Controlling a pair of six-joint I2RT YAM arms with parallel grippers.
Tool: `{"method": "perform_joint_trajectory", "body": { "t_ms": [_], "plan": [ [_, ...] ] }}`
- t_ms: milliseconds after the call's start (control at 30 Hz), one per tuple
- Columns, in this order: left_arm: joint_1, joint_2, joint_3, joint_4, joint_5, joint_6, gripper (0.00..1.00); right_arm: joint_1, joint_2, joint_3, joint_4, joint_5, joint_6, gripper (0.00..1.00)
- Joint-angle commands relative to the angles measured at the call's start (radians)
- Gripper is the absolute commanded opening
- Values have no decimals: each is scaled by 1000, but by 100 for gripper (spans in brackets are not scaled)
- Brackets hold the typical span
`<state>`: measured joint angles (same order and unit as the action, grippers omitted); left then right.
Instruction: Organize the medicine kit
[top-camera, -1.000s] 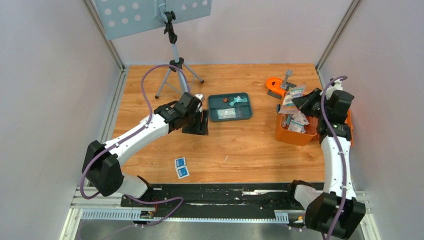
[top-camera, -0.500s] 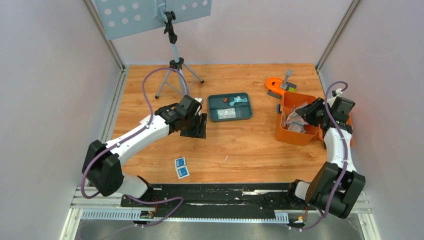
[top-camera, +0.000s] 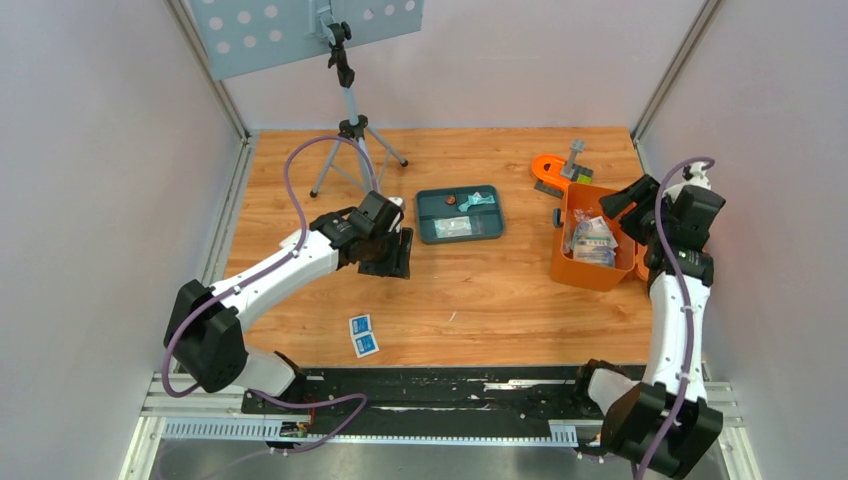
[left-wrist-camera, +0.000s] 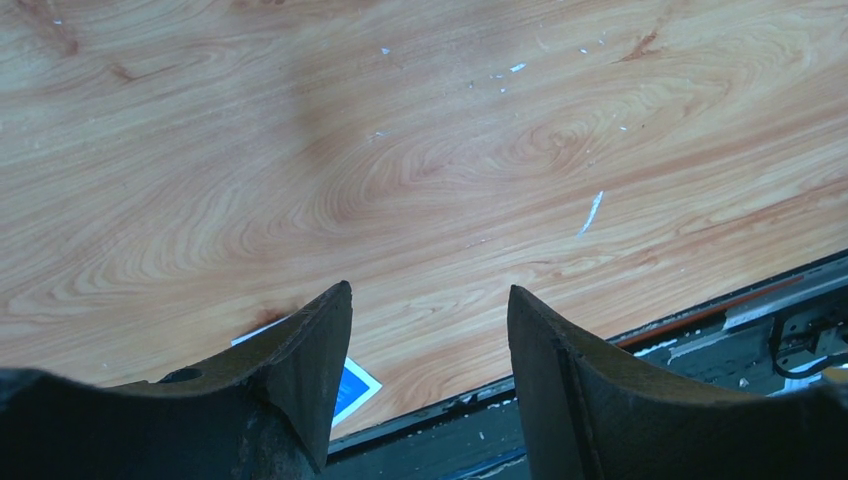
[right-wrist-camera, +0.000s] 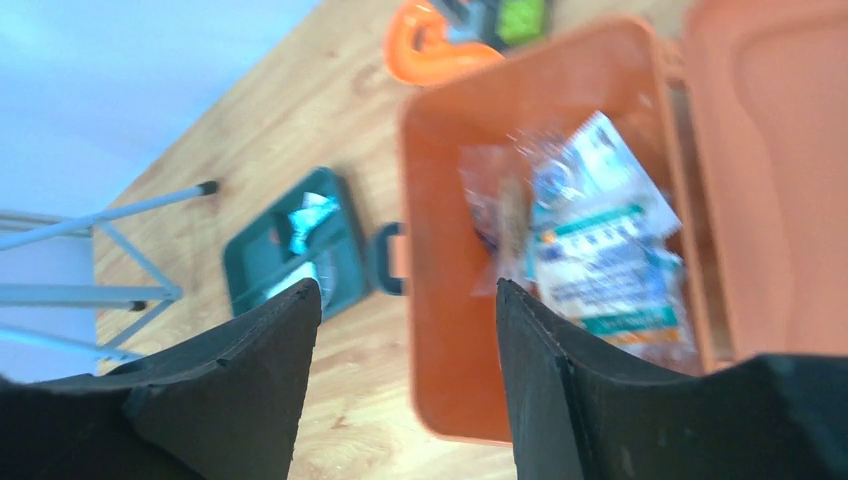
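Starting far left with the left gripper (top-camera: 397, 252) - hanging low over the bare table (top-camera: 480, 300), fingers apart, nothing between them. From its own wrist camera, mostly wood grain below. Nearer the front edge, 2 blue packets (top-camera: 363, 336) lying flat side by side, well apart from everything else, one corner peeking past a finger in the wrist view.

Moving toward the middle: past the tripod (top-camera: 350, 140) at the back and onto the teal tray (top-camera: 460, 240), holding a few small bits - a pale pouch, something reddish, a light teal scrap.

On to the right side. At the back, an orange curved piece (top-camera: 548, 170), lying just behind the medicine kit (top-camera: 590, 272). Sitting open near the right edge of the table, that one, with the lid (right-wrist-camera: 770, 150) folded back to the right and printed pouches (right-wrist-camera: 600, 260) piled inside. Above its far rim, the right gripper (top-camera: 625, 200), fingers spread wide and empty.

Reads as the filling stage: loose supplies going into the box, with the right arm clear of the pile. Probably around midway, judging by the packets and tray contents left outside.

Next move, likely a pick of the 2 blue packets with the near arm. Calls for a low, square descent - flat packets on wood, so fingers straddling an edge rather than pressing down on top. Then a carry across to the box, and the lid shut last.
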<state>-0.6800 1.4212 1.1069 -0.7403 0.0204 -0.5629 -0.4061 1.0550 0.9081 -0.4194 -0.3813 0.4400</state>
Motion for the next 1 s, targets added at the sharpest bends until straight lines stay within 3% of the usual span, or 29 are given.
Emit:
{"method": "perform_joint_trajectory", "body": {
  "t_ms": [0, 233, 367, 567, 867, 967],
  "plan": [
    [4, -21, -9, -11, -37, -13, 67, 128, -79, 114, -7, 38, 5, 63],
    [10, -30, -103, -27, -51, -50, 67, 668, -30, 118, -10, 192, 32, 63],
    [10, -81, -189, -66, -150, -107, 65, 861, 60, 64, 7, 229, 68, 63],
    [14, -101, -268, -142, -229, -263, 57, 955, 157, -36, 162, 85, 181, 62],
    [14, -10, -327, -73, -216, -314, 56, 979, 225, -86, 249, 18, 236, 62],
    [14, 16, -347, 16, -159, -309, 55, 983, 224, -87, 249, 19, 236, 62]
  ]
}}
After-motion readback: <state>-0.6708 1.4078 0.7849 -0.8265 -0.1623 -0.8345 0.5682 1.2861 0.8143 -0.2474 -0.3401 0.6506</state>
